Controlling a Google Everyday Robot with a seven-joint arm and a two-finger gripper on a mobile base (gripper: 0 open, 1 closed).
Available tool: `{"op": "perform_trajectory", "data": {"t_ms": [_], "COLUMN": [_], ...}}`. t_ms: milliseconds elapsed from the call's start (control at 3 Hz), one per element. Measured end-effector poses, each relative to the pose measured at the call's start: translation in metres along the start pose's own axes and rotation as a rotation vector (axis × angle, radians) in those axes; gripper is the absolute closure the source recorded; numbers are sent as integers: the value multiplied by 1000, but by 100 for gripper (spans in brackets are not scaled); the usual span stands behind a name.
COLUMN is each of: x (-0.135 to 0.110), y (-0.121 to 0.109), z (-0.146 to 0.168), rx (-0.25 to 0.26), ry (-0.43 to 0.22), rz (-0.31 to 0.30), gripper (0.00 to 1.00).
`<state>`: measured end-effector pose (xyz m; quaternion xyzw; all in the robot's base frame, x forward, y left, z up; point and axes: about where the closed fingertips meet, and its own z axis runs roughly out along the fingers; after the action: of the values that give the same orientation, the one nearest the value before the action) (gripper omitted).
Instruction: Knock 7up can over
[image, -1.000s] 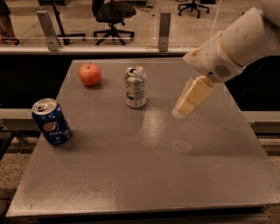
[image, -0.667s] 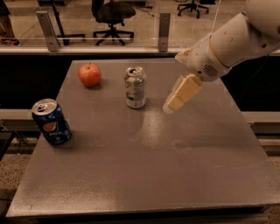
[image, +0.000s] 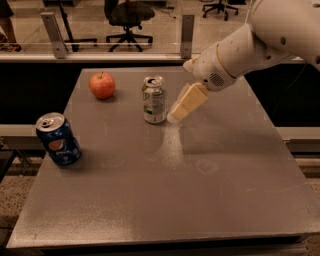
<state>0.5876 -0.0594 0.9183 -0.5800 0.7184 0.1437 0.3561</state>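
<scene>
Cream-coloured and wedge-shaped, the gripper (image: 178, 113) is now placed on the far side of the 7up can (image: 154, 100) from the apple (image: 102, 85), with its tip just beside the can's lower half. Contact cannot be confirmed, and the gripper is open. Compared with 1 second ago, when it was held well apart from the can, the gripper has been carried steadily toward the apple and the gap has been almost closed. The can has not been shifted and is seen at the same spot, near the apple, to its right as viewed and a little lower in view. From this it is judged that the open fingers are about to pass around the can and that the task is not yet done. The can is stood upright on the grey table (image: 210, 195), its long axis vertical and its silver pull-tab top pointed upward. If the motion is kept on its line toward the apple, the can would be expected to tip that way and finish with its long axis horizontal. A low contact may slide it instead of toppling it. The blue Pepsi can (image: 58, 139) is stood well apart from the apple on its other side, out of the gripper's line.
</scene>
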Motion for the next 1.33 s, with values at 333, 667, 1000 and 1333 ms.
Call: {"op": "perform_trajectory", "data": {"t_ms": [333,667,1000,1333], "x": [-6,-10,-16,-23], "y": [-4,-7,-13,-17], "z": [22,36,52,62], "rx": [-20,-35,-55,-68], "ry": [-15,-27,-49,-65], "rz": [13,21,36,44], "gripper": [0,0,0,1]}}
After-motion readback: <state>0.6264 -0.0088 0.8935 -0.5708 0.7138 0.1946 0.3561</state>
